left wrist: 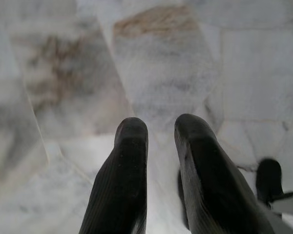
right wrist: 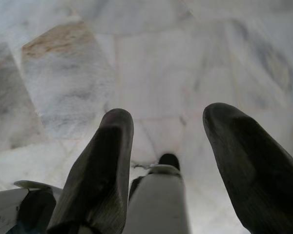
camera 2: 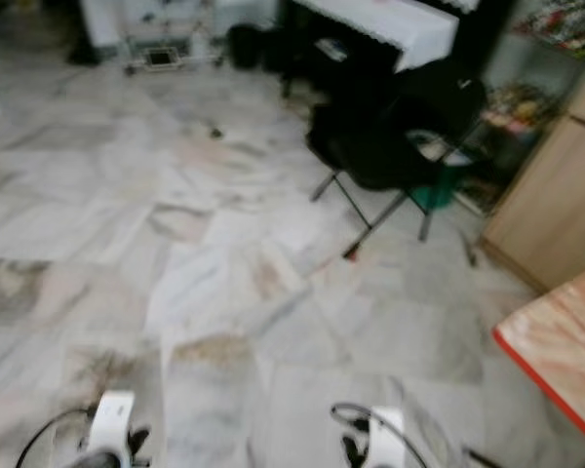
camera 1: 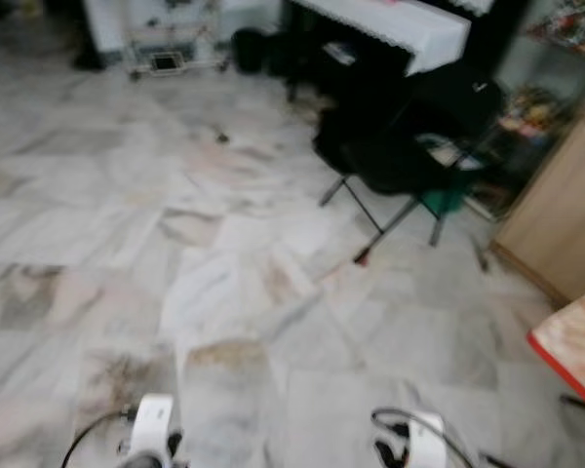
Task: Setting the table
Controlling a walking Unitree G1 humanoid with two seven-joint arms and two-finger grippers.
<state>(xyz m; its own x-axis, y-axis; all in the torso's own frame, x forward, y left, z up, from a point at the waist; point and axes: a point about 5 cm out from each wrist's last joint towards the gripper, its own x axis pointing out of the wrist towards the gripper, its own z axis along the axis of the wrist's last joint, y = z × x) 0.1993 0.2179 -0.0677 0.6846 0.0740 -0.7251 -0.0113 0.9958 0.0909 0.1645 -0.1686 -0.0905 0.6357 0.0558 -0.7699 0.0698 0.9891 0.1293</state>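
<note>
The head cameras looked down on a pale marble floor (camera 1: 224, 234), the whole scene softened by blur. At about five o'clock a corner of a tabletop (camera 2: 556, 346) with a reddish marbled surface and a red edge reached in from the right; nothing could be made out on the part that showed. At about one o'clock a black folding chair (camera 1: 409, 146) stood on thin metal legs, something green just beside its rear leg. Behind the chair, at twelve to one o'clock, a dark piece of furniture carried a white cloth (camera 1: 400, 24). A light wooden cabinet (camera 1: 561, 219) stood at three o'clock, with shelves of colourful goods (camera 1: 536, 107) beyond it, too blurred to tell apart. At eleven o'clock a small wire cart (camera 1: 171, 39) stood against the far wall.

Both arms hung low at six o'clock, the white wrist of the left arm (camera 1: 154, 424) and of the right arm (camera 1: 424, 439) poking in at the lower edge. The left gripper (left wrist: 161, 129) pointed at the floor with its fingers (left wrist: 129, 161) a narrow gap apart and nothing between them. The right gripper (right wrist: 168, 117) also faced the floor, its fingers (right wrist: 107, 156) spread wide and empty.
</note>
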